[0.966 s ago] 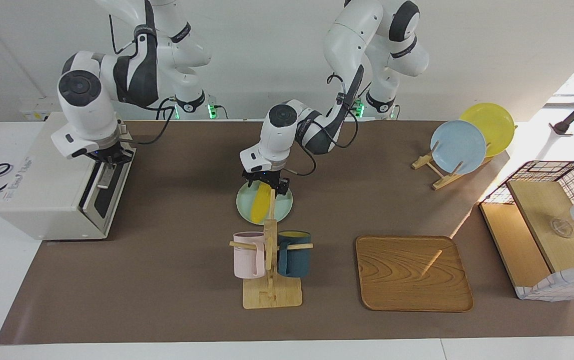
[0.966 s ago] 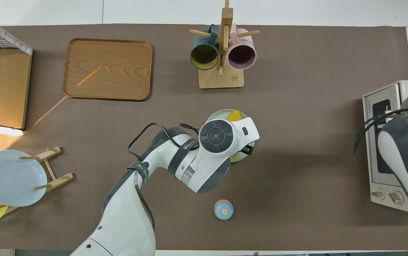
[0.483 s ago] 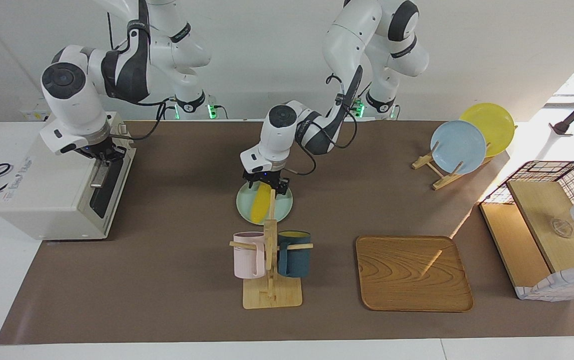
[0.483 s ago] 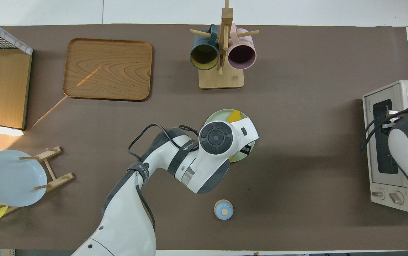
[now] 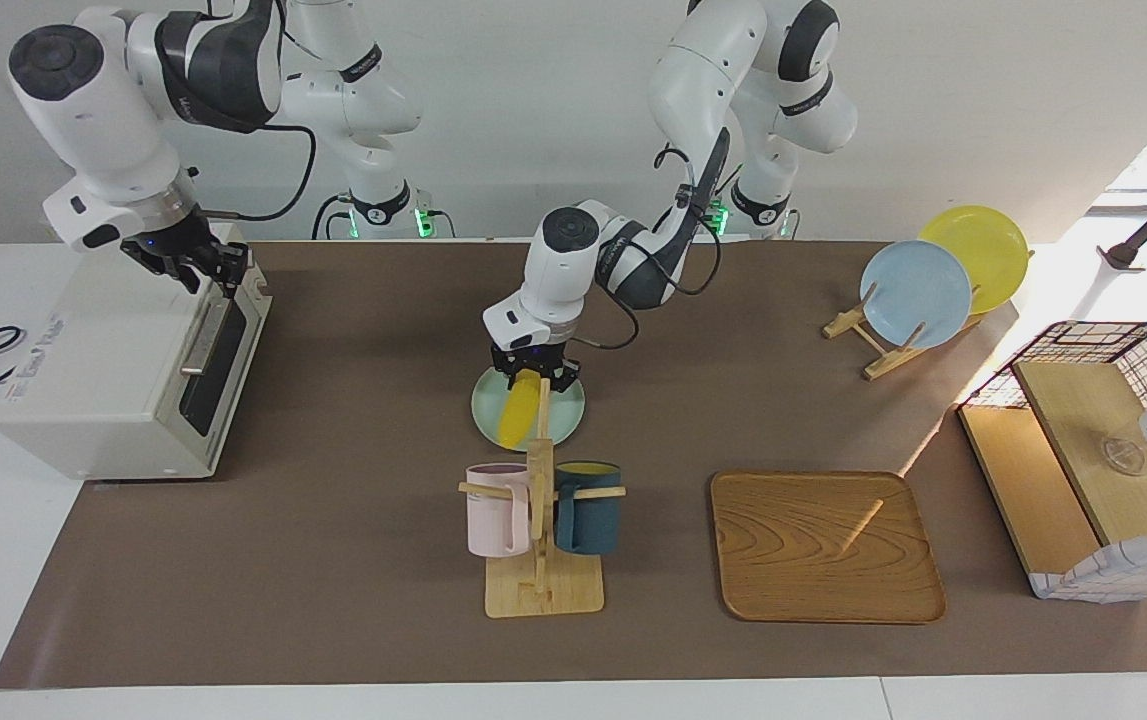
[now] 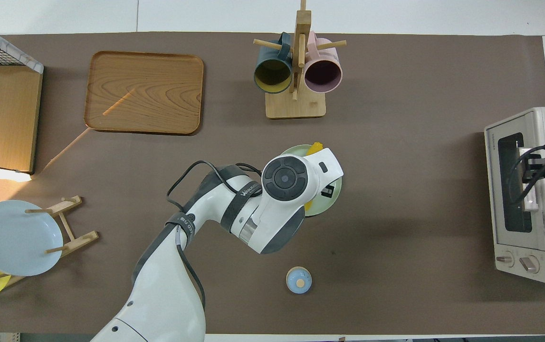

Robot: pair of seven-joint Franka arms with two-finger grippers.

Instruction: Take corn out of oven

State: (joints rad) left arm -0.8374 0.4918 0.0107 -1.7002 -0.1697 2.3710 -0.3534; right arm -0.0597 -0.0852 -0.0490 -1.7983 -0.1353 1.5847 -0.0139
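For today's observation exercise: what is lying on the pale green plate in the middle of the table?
The yellow corn lies on the green plate. The left hand is at the corn's middle, covering that part; whether it grips the corn cannot be seen.

The left arm (image 6: 234, 213) covers most of a green plate (image 6: 334, 197) mid-desk, with the corn (image 6: 314, 148) peeking out; the oven (image 6: 529, 194) door is shut.
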